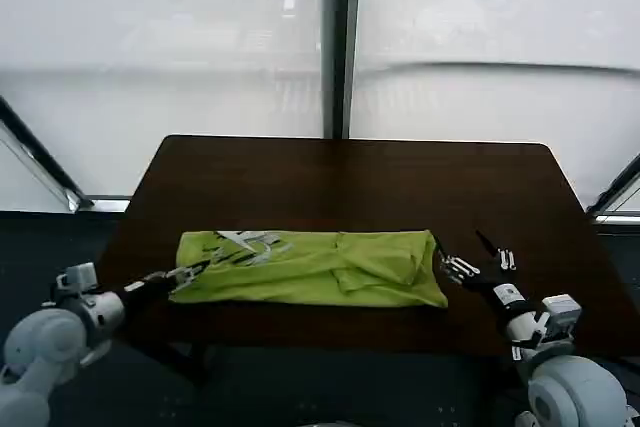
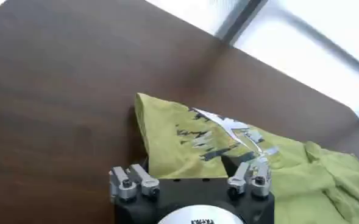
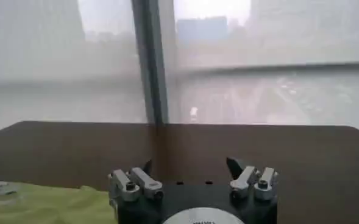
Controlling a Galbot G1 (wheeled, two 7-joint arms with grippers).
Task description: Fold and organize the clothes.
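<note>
on our left, our left tool [image 1: 183, 275] sits low at the left end of the lime-green t-shirt [image 1: 315, 267], its fingers apart over the fabric edge near the white print [image 1: 245, 244]. the t-shirt lies folded into a long band across the near middle of the dark brown surface [image 1: 350, 182], print end toward our left. on our right, our right tool [image 1: 478, 264] waits just off the shirt's right end, fingers spread apart and holding nothing.

Left gripper [image 1: 190, 273] and right gripper [image 1: 478, 257] low, forward, both jaws spread wide.
</note>
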